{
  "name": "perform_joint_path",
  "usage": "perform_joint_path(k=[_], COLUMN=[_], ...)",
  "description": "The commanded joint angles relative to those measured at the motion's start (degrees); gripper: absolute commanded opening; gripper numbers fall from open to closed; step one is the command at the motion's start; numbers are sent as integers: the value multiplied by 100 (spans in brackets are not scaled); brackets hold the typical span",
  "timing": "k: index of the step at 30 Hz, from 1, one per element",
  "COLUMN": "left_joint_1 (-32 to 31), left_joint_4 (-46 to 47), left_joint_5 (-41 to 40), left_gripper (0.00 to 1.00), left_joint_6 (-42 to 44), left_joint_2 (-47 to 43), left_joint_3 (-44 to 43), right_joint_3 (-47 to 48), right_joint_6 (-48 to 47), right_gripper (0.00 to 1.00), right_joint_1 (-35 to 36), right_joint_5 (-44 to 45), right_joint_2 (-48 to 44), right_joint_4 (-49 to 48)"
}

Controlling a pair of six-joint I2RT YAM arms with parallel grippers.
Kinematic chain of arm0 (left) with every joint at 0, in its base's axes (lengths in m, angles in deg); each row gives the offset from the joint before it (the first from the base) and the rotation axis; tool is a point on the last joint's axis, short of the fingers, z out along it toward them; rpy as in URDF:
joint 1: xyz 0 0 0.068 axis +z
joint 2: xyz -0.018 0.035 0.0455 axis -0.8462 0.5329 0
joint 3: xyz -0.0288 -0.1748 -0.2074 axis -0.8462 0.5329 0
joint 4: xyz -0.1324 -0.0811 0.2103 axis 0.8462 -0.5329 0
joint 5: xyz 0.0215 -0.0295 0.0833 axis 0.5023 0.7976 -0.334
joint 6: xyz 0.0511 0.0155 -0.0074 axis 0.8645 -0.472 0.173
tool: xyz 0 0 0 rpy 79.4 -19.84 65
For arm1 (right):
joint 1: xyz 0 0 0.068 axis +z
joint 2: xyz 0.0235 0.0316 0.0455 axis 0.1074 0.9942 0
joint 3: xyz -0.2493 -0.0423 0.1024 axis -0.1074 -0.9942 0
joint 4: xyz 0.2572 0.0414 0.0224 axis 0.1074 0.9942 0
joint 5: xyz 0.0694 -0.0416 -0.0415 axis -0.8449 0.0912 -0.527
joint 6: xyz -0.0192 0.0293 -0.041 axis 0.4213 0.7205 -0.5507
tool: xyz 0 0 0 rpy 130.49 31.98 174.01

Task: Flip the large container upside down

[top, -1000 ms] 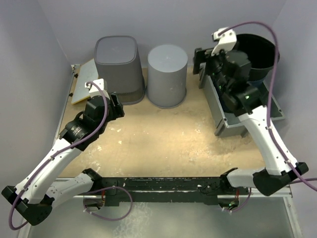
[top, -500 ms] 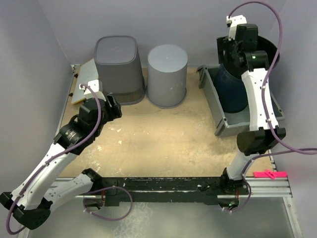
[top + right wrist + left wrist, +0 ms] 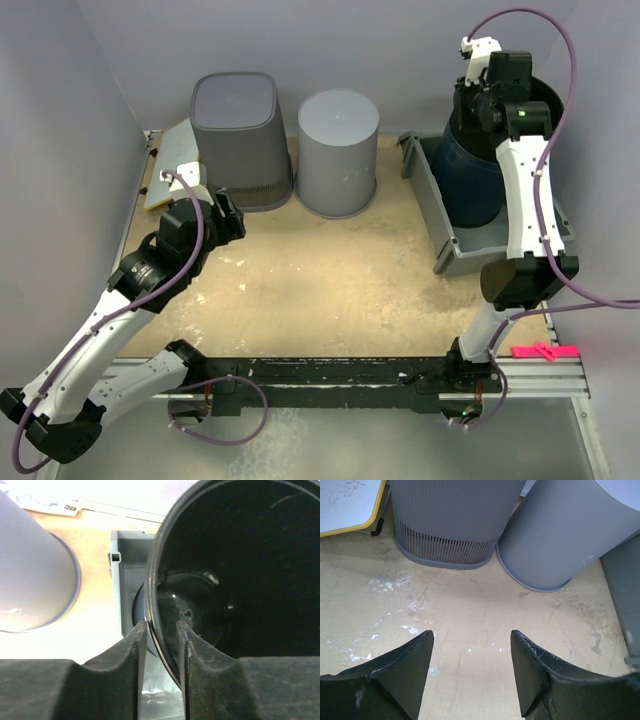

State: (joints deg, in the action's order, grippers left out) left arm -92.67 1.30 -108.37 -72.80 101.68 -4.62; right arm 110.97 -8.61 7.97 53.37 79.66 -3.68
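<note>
since the right gripper (image 3: pixel 161 630) pinches just the thin rim of the bucket (image 3: pixel 225 595), it could slip mid-turn; left gripper (image 3: pixel 470 647) hangs spread, empty.

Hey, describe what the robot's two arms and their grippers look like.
The left arm and right arm share white link shells, black joints, and a loose purple cable looping along each. The left gripper and right gripper have matte black, wedge-shaped fingers, lightly scuffed.

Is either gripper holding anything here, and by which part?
The right gripper pinches the large dark container by its rim, one finger inside and one outside. The left gripper is open, holding nothing.
</note>
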Motion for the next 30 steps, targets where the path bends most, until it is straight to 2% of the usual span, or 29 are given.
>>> perform_joint_path(k=[1, 4, 11, 19, 30], left_joint_1=[33, 33, 30, 34, 32], left_joint_4=[94, 91, 193, 300, 377], left_joint_5=[-40, -41, 49, 143, 152], left_gripper=[60, 60, 60, 60, 60], left_joint_6=[-12, -25, -102, -136, -224], left_joint_2=[-100, -118, -73, 52, 69], left_joint_3=[-173, -164, -99, -91, -28], right_joint_3=[134, 85, -177, 262, 592], right_joint_6=[-73, -54, -245, -326, -280], right_gripper=[16, 0, 0, 0, 0], right_joint_1=[-32, -31, -22, 37, 119], right_joint_5=[-344, -338, 100, 510, 369], right_joint_2=[-320, -502, -1255, -1773, -2409], right_joint_4=[-94, -131, -538, -785, -1449])
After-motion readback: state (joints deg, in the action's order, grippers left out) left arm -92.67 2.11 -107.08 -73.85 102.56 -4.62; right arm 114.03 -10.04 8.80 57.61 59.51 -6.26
